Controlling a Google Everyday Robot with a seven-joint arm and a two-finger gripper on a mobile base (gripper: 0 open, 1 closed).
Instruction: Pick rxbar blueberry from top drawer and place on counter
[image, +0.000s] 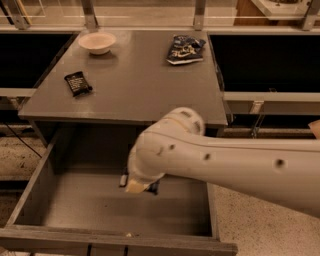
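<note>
The top drawer (31, 199) stands pulled open below the counter (135, 90). My white arm reaches in from the right and down into the drawer. My gripper (137, 186) is low over the drawer's floor near its middle, mostly hidden by the wrist. A small dark-blue piece, likely the rxbar blueberry (153, 188), shows at the gripper's right side. I cannot tell whether it is held.
On the counter lie a black wrapped bar (78, 83) at the left, a white bowl (97, 42) at the back left and a puffy blue-and-white snack bag (185, 49) at the back right. Dark open recesses flank the counter.
</note>
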